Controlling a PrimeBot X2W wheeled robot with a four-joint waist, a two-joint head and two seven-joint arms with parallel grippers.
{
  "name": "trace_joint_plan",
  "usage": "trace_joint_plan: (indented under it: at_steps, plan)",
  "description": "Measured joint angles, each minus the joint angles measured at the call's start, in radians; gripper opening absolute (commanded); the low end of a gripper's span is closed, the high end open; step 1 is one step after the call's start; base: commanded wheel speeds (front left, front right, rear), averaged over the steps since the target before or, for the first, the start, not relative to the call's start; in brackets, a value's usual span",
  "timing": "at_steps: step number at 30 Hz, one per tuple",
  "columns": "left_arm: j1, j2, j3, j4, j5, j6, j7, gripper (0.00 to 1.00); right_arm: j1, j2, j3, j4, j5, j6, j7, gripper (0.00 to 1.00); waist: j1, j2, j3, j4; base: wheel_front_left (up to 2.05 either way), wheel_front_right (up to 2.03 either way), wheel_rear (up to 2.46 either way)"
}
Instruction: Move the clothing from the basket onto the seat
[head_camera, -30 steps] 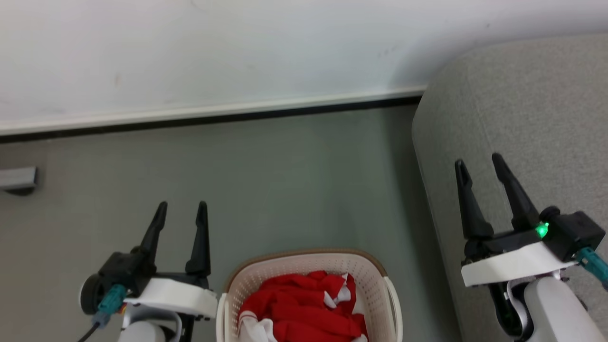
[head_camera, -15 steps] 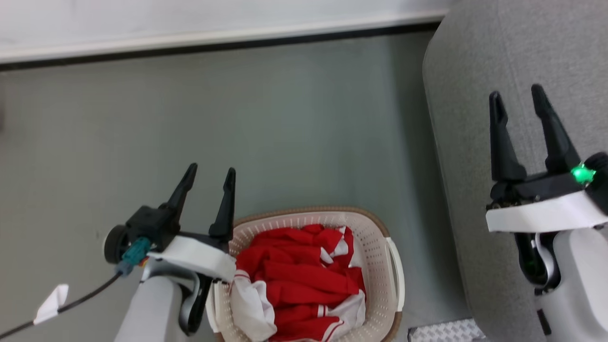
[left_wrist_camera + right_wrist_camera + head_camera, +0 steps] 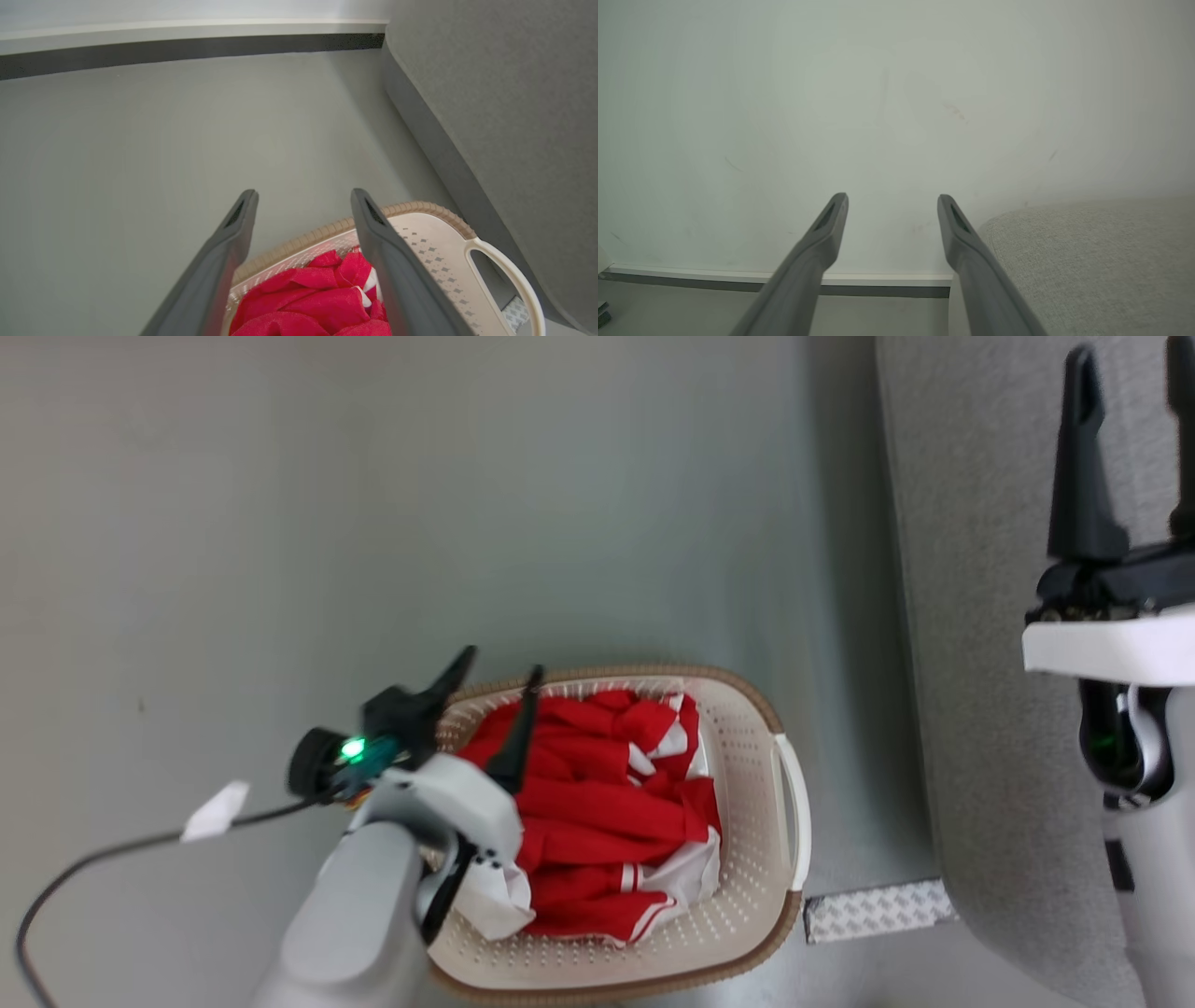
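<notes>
– Looking down from the head, where is the clothing found?
– It is seen heaped inside the basket, red with white panels and stripes. The basket is stood on the grey floor, just left of the seat.
– How is the left gripper placed?
– It is held over the basket's left side, fingers spread wide and empty. One finger is seen across the red cloth, the other beyond the rim. Contact with the cloth cannot be judged from above; a small gap seems likely.
– And from the left wrist?
– The far rim and the red heap are framed between the two fingers.
– The right gripper?
– It is held over the seat at the far right, fingers parted, nothing gripped, aimed at the pale wall.
– Anything else?
– A white strip with a grey pattern is laid on the floor between basket and seat; a tagged cable is trailed left from the left wrist.
</notes>
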Motion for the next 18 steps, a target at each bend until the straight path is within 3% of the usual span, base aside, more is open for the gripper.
trace_joint_plan:
  at_steps: [9,18]
  plan:
    - [-0.16,0.013,-0.222,0.259,-0.108,-0.002,0.006,1.0,-0.076,0.004,-0.015,-0.019,-0.01,0.0,0.0,1.0,0.0,0.0,0.096,-0.01,0.0,0.0,0.0]
    - [-0.26,0.019,-0.488,0.414,-0.195,-0.002,0.104,1.0,-0.134,0.016,-0.01,-0.037,-0.025,0.0,0.0,1.0,-0.0001,0.0,0.153,-0.04,0.0,0.0,0.0]
